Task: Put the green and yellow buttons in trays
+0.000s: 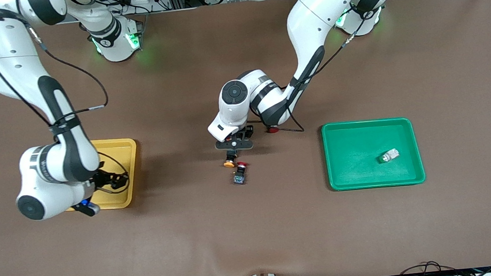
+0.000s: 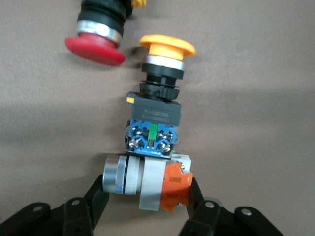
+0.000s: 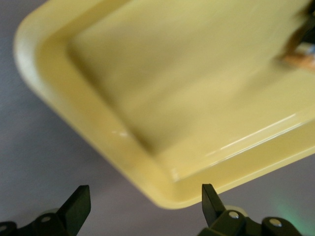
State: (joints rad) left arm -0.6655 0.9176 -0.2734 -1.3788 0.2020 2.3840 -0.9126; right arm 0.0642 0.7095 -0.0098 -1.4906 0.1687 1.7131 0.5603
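My left gripper is low over the middle of the table. In the left wrist view it is shut on a white-bodied button with a silver ring and an orange part. That button touches the blue base of a dark-bodied yellow-capped button, which also shows in the front view. A white-bodied button lies in the green tray. My right gripper is open and empty over the near corner of the yellow tray. A blurred dark and orange thing lies in that tray.
A red-capped dark switch lies beside the yellow-capped one, nearer the front camera, and shows in the left wrist view. Another red cap lies under the left arm's forearm. The table is covered in brown cloth.
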